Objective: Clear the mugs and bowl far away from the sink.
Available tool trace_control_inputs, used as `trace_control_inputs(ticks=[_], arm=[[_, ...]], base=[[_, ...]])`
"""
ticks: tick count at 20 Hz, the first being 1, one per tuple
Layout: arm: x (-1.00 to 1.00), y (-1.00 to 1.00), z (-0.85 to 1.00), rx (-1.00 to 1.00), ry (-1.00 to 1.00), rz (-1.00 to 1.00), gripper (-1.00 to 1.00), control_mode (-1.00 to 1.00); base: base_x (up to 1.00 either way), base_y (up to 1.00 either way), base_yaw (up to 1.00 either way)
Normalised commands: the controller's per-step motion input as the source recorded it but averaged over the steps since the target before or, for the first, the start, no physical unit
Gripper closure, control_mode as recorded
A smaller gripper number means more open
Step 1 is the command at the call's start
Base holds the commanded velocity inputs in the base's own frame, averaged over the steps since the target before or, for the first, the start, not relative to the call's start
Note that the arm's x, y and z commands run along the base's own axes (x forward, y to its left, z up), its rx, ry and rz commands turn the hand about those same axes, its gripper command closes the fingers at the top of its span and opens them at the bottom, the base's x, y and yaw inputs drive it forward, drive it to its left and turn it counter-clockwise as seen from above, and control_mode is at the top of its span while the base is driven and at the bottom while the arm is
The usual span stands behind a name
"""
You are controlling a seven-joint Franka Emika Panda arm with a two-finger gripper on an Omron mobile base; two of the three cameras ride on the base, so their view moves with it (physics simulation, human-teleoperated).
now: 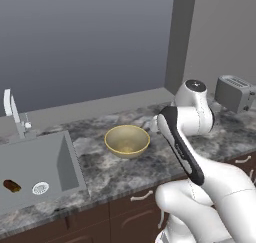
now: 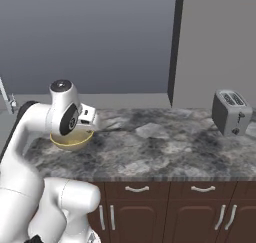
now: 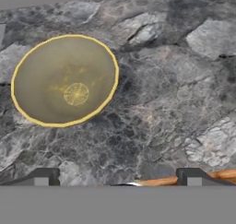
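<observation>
Bowl position is what the next move hangs on, by the look of it: in the hand view it is seen up and to the left of the pincer, whose two dark tips are spread as wide as they go with nothing held between them, so the bowl is off to one side rather than centred under the jaws. Being round, no long axis is offered, and any rim point could probably be taken once the hand is shifted over it. In the left base view the bowl is found on the speckled grey counter, well clear of the front edge and near the sink, which lies to its left with a small dark thing in the basin. It is seen as wide, shallow, tan-yellow, upright and empty, with a faint circular mark at its bottom. A toaster is parked far off at the counter's other end.
</observation>
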Motion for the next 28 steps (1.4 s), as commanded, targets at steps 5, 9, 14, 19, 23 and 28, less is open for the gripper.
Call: trace_control_inputs(ticks=[5,9,14,19,23,28], arm=[[0.36,0.01,-0.46,0.00,0.08,0.07,-1.00,-1.00],[0.51,0.13,-0.25,0.00,0.04,0.01,-1.00,-1.00],[0.53,0.14,-0.21,0.00,0.03,0.00,-1.00,-1.00],[0.42,0.05,-0.24,0.03,0.00,0.00,-1.00,-1.00],[0.31,0.03,-0.29,0.04,0.00,0.00,-1.00,-1.00],[0.27,0.06,-0.26,0.01,0.00,0.00,-1.00,-1.00]], base=[[0.00,0.00,0.00],[0.00,0.00,0.00],[0.00,0.00,0.00],[0.00,0.00,0.00],[0.00,0.00,0.00],[0.00,0.00,0.00]])
